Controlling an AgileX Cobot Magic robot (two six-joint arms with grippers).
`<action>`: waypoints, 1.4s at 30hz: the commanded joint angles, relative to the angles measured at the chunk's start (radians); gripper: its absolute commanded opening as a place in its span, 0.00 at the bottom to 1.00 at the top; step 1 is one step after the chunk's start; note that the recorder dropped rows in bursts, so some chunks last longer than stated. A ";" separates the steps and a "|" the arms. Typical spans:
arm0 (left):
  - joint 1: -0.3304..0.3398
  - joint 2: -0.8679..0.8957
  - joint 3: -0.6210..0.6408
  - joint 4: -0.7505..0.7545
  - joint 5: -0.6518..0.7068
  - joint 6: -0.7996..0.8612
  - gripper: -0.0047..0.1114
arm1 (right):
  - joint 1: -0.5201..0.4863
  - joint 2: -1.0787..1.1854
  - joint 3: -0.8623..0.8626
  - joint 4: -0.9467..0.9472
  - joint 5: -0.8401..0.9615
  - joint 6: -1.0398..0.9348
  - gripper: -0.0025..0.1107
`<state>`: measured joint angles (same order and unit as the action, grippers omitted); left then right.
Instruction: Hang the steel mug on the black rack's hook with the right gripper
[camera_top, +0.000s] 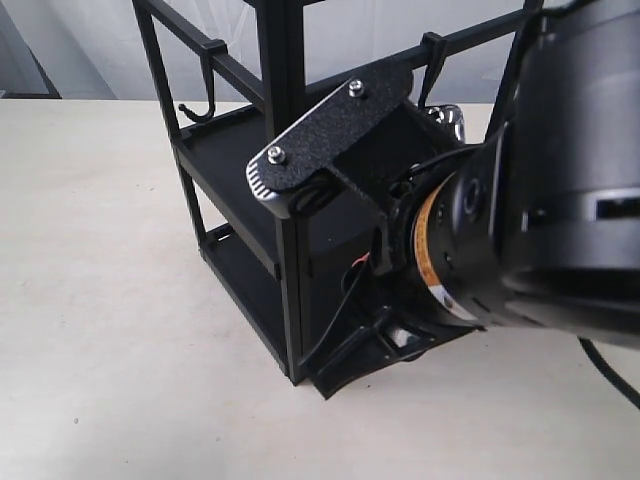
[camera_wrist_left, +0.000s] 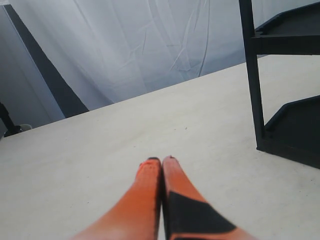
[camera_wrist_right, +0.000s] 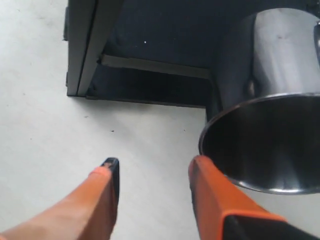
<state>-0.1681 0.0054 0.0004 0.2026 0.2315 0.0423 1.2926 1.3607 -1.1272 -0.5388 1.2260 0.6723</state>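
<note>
1. My right gripper (camera_wrist_right: 152, 172) has its two orange fingers spread apart with nothing between them, only bare table (camera_wrist_right: 45, 100) showing in the gap. So the steel mug (camera_wrist_right: 280, 100) is not in my grasp.

2. The mug sits just beside the outer face of one finger (camera_wrist_right: 210, 195), its wide shiny rim close to that fingertip and its body running away toward the black rack (camera_top: 280, 230). I cannot tell whether its handle already sits on a hook; the handle is hidden from the wrist camera.

3. In the exterior view the right arm fills much of the right half of the frame, its speckled finger plate right against the rack's corner post. A glint of steel (camera_top: 448, 120) shows past the plate, below the top bar, which suggests the mug is up at hook height.

4. A free hook (camera_top: 200, 105) hangs from the bar on the far side of the rack from my gripper.

5. My left gripper (camera_wrist_left: 161, 161) is pinched together, parked well above the table and well away from the rack, to keep clear.
</note>
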 joint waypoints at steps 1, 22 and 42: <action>-0.006 -0.005 0.000 -0.005 -0.006 -0.001 0.05 | 0.004 -0.028 0.005 0.006 -0.005 -0.002 0.42; -0.006 -0.005 0.000 -0.004 -0.002 -0.001 0.05 | 0.004 -0.234 0.005 0.094 -0.005 -0.171 0.22; -0.005 -0.005 0.000 -0.002 0.008 -0.001 0.05 | 0.004 -0.308 0.005 -0.056 -0.097 -0.182 0.02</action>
<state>-0.1681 0.0054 0.0004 0.2026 0.2358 0.0423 1.2926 1.0587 -1.1272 -0.5916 1.1540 0.4962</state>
